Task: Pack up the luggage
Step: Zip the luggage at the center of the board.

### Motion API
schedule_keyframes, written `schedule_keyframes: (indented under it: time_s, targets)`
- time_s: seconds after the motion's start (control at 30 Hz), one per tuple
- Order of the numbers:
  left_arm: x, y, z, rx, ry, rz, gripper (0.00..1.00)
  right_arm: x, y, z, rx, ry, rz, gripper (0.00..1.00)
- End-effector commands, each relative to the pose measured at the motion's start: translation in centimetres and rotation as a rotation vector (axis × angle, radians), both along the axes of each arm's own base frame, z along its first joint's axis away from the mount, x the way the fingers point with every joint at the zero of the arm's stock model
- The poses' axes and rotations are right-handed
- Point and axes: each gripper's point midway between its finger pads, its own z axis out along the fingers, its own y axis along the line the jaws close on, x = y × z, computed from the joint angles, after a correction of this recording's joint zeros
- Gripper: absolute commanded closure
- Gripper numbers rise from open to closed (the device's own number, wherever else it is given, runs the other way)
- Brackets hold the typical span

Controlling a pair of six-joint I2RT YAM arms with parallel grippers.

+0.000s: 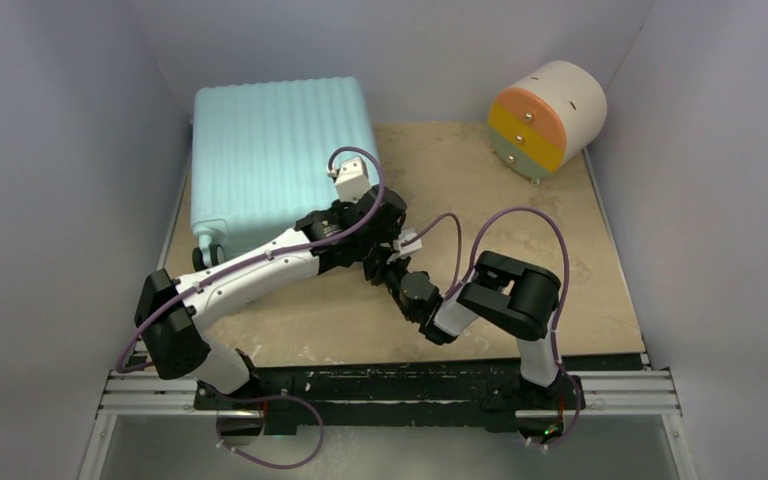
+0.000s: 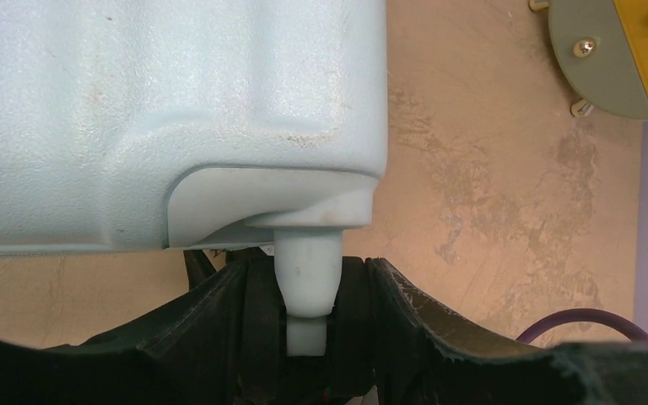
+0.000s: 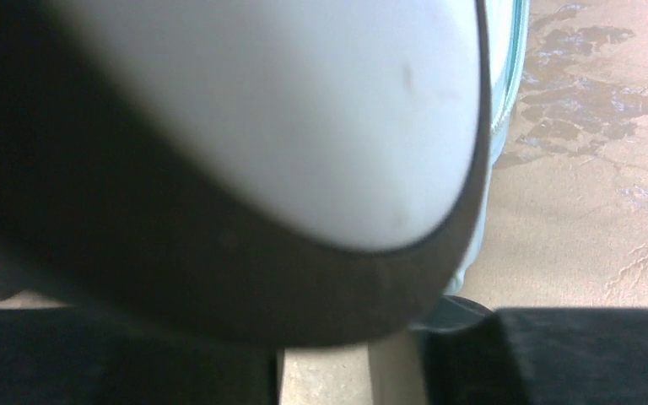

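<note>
The luggage (image 1: 275, 150) lay shut and flat at ten o'clock on the table (image 1: 580, 290), wheels toward six; the left gripper (image 2: 308, 268) sat at its five o'clock corner, fingers (image 2: 219, 295) half closed and pinching the wheel post (image 2: 308, 249) there. The right gripper (image 3: 348, 359) sat just beside it, hard up to a blurred wheel (image 3: 261, 110); whether its jaws gripped or merely flanked that wheel could not be told

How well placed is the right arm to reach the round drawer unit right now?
Probably yes: only bare table lies between the right pincer and the drawer unit; it must first leave the luggage.
</note>
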Motion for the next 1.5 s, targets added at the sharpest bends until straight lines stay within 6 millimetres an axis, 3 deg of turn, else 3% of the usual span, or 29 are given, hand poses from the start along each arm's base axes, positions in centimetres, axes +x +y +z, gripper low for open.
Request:
schedule_keyframes:
  time_s: [0.0,0.27,0.47,0.87,1.47]
  targets:
    - [-1.1,2.0,-2.8,0.1,0.079,-0.008,0.69,1.4,0.6,10.3,0.318,-0.213,-0.039,0.69]
    - [-1.4,2.3,-2.9,0.094,0.082,-0.005,0.82,1.3,0.3,10.2,0.319,-0.208,-0.045,1.0]
    - [-1.6,2.8,-2.9,0.097,0.082,0.002,1.0,1.2,-1.1,9.1,0.26,-0.204,-0.085,1.0]
    - [-2.0,4.0,-4.4,0.119,0.093,0.036,1.0,1.8,-6.6,4.6,0.045,-0.168,-0.308,1.0]
    - [-2.2,5.2,-5.1,0.124,0.11,0.064,1.0,3.1,-12.1,2.9,0.098,-0.098,-0.437,1.0]
